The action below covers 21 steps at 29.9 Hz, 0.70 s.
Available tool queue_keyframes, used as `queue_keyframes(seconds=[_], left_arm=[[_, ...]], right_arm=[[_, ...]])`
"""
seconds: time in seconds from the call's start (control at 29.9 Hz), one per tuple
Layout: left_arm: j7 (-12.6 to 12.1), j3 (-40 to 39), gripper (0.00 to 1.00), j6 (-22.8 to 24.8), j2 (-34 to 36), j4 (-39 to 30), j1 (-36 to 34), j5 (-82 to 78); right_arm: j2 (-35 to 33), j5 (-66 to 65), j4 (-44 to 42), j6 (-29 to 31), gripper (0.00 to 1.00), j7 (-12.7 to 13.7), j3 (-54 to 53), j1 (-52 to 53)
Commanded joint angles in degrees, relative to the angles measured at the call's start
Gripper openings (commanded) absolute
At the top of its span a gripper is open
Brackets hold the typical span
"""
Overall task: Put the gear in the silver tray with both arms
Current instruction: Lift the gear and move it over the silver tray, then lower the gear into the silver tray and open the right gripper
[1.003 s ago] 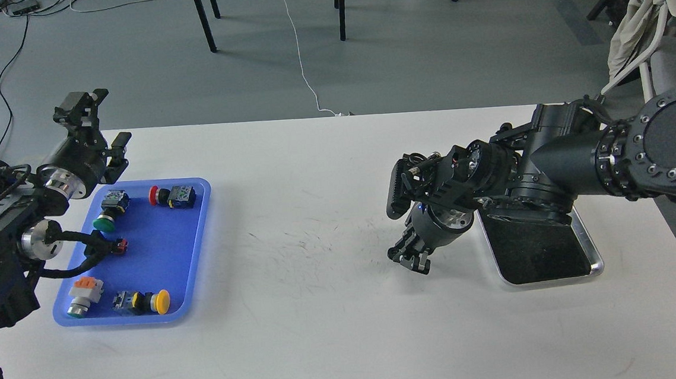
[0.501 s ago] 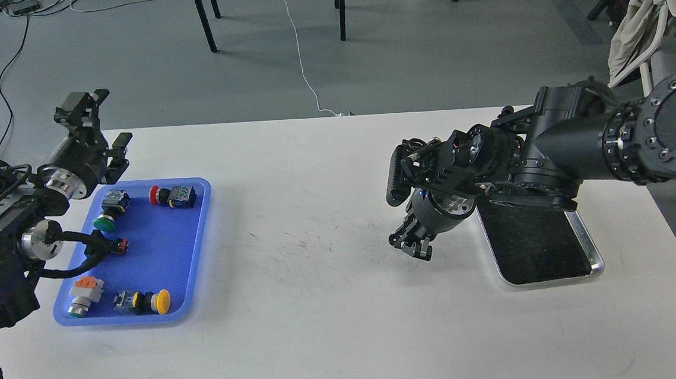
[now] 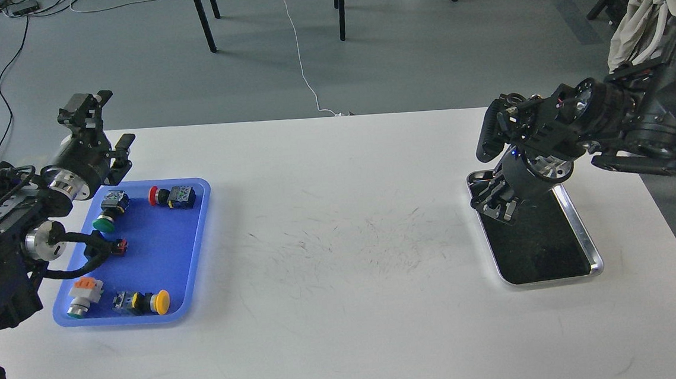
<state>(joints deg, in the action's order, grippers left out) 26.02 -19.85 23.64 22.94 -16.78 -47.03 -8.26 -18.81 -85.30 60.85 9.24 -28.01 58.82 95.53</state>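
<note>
The silver tray (image 3: 593, 253) lies at the table's right, with a dark mirror-like bottom that shows nothing in it. My right gripper (image 3: 496, 203) points down over the tray's far left end. It is dark and nearly closed, but I cannot tell whether it holds anything. My left gripper (image 3: 102, 124) is open and empty, raised above the far left corner of the blue plastic tray (image 3: 197, 256). Several push-button switch parts lie in the blue tray, among them a green one (image 3: 104, 222), a red one (image 3: 163, 195) and a yellow one (image 3: 149, 302).
The white table (image 3: 331, 261) has scuff marks in its middle. Its far edge runs behind both grippers. Beyond it are table legs (image 3: 202, 17) and cables on the grey floor. A chair with a light cloth (image 3: 641, 19) stands at the far right.
My right arm has swung right and drawn back, carrying its gripper from the table's middle to above the silver tray's far left end. My left gripper has barely moved.
</note>
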Motion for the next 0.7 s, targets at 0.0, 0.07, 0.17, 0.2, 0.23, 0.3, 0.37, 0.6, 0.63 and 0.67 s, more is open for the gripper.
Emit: queue_keyframes(seconds=[0.0,0.07,0.17,0.2,0.23,0.3,0.37,0.6,0.63,0.67], left_arm=[[-0.01,0.07,0.96,0.09,0.00,0.00,0.01,0.00],[-0.01,-0.01,0.96,0.09,0.08,0.00,0.01,0.00],[-0.01,-0.01,0.96,0.09,0.00,0.00,0.01,0.00],[-0.01,-0.01,0.96,0.09,0.00,0.00,0.01,0.00],[-0.01,0.07,0.96,0.09,0.00,0.00,0.01,0.00],[-0.01,0.07,0.96,0.09,0.00,0.00,0.01,0.00],[-0.01,0.07,0.96,0.09,0.00,0.00,0.01,0.00],[-0.01,0.07,0.96,0.09,0.00,0.00,0.19,0.00],[-0.01,-0.01,0.96,0.00,-0.09,0.00,0.27,0.00],[-0.01,-0.01,0.96,0.00,-0.09,0.00,0.36,0.00]], right_arm=[[-2.63,-0.48,0.06,-0.01,0.05,0.01,0.59,-0.86],[-3.34,-0.66,-0.29,-0.01,0.05,0.01,0.59,-2.09],[-3.43,-0.66,-0.29,-0.01,0.05,0.01,0.59,-2.98],[-3.43,-0.66,-0.29,-0.01,0.05,0.01,0.59,-3.06],[-3.43,-0.75,-0.38,-0.01,0.05,0.01,0.59,-3.41],[-3.43,-1.01,-1.26,-0.01,0.05,0.01,0.59,-4.82],[-3.34,-1.01,-1.79,-0.01,0.05,0.01,0.59,-5.52],[-4.04,-1.54,-2.14,-0.01,0.05,0.01,0.85,-6.76],[-4.22,-1.54,-2.05,-0.01,0.05,0.01,0.85,-6.76],[-4.31,-1.71,-2.05,-0.01,0.05,0.01,0.85,-6.84]])
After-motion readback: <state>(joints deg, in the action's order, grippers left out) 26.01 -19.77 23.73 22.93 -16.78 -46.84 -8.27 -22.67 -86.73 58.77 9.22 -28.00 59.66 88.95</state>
